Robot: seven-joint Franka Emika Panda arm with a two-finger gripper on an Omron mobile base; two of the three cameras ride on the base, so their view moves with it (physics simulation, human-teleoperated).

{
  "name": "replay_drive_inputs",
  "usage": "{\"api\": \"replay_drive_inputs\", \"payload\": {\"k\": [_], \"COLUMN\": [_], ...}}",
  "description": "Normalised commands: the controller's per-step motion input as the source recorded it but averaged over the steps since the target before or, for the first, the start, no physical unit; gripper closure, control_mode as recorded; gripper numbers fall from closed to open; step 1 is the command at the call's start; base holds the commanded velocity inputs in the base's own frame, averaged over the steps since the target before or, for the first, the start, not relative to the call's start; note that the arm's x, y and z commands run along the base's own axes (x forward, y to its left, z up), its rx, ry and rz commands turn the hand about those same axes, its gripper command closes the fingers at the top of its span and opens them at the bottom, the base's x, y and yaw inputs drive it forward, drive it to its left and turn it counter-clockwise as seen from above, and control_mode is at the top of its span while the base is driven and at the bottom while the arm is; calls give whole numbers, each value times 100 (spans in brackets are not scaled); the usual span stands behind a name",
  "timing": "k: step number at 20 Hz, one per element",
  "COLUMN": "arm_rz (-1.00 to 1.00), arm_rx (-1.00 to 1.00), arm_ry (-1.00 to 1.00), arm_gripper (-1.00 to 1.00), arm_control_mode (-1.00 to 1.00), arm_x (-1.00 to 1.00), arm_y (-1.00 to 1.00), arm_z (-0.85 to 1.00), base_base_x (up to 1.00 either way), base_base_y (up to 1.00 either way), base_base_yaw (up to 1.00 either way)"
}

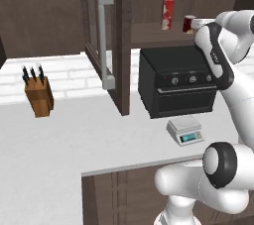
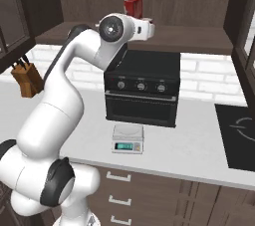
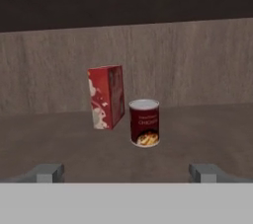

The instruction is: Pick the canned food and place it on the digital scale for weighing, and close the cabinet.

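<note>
- My jaws stand wide apart and hold nothing; in the hand view the two finger tips rise at lower left and lower right, with bare shelf between them.
- Straight ahead of them, a little right of centre in that view, the canned food stands upright on the cabinet shelf, clear of both tips.
- Just beside the can, to its left and slightly behind, I see a tall red-and-white box, also upright; whether the two touch I cannot tell.
- In the left base view the can sits at upper right on the shelf, just left of my white hand, with the box further left.
- The cabinet is open: its glass-panelled door swings out toward the camera at upper centre, bar handle facing me.
- Below the shelf a black oven rests on the table.
- The digital scale sits on the table in front of the oven, lower right of centre, its platform bare and display lit.
- A wooden knife block stands on the table at the left, well apart from the scale.
</note>
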Motion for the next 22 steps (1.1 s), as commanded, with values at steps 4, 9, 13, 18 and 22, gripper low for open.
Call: {"api": "replay_drive_inputs", "payload": {"k": [4,9,13,18,22], "arm_rz": [0,0,0,0,0], "arm_rx": [0,0,0,0,0], "arm_ry": [0,0,0,0,0], "arm_gripper": [-100,-100,-100,-100,-100], "arm_control_mode": [-100,-100,-100,-100,-100], "arm_x": [20,10,11,17,28], "arm_y": [-6,-9,-5,0,0], "arm_z": [0,0,0,0,0], "base_base_x": [0,0,0,0,0], "base_base_y": [0,0,0,0,0], "base_base_yaw": [0,0,0,0,0]}}
